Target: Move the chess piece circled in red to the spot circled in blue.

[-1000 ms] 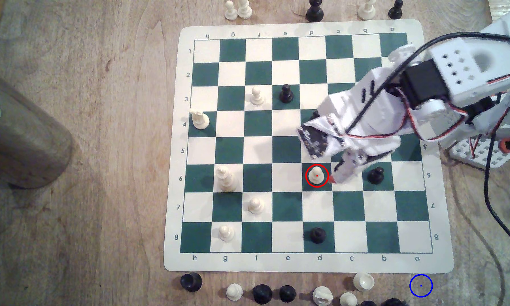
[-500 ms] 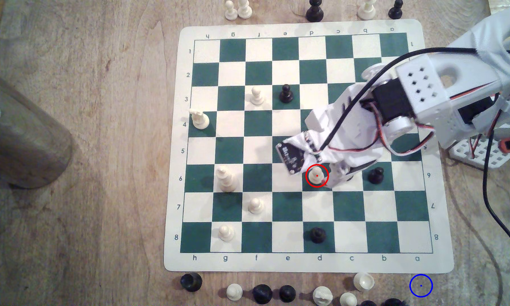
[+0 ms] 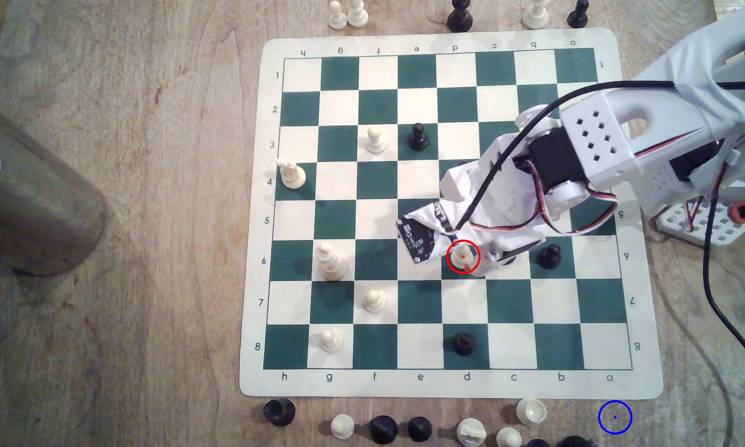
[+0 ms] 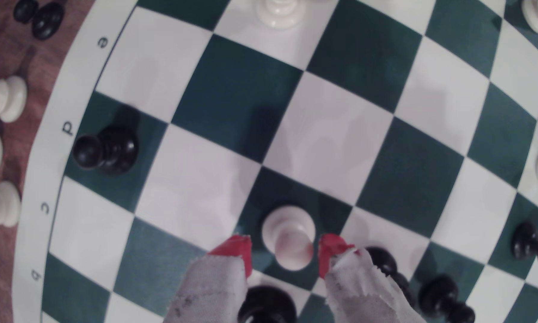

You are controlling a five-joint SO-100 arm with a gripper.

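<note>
The chess piece circled in red (image 3: 463, 256) is a cream pawn standing upright on a dark green square in row 6 of the chessboard (image 3: 448, 387). My gripper (image 3: 469, 260) hangs right over it from the exterior view's right. In the wrist view the pawn (image 4: 289, 239) sits between the two red-tipped fingers (image 4: 235, 248), with a narrow gap on each side of its head, so the gripper (image 4: 284, 252) is open around it. The spot circled in blue (image 3: 615, 417) is bare wood off the board's near right corner in the exterior view.
A black pawn (image 3: 549, 255) stands two squares to the exterior view's right of the gripper, and another (image 3: 463, 344) two rows nearer. A tall cream piece (image 3: 330, 260) is in row 6. Loose pieces (image 3: 532, 411) line the near edge. A brown cylinder (image 3: 31, 193) lies left.
The gripper moved mainly down, over the circled pawn. Its fingers now stand on either side of the pawn. The pawn has not moved.
</note>
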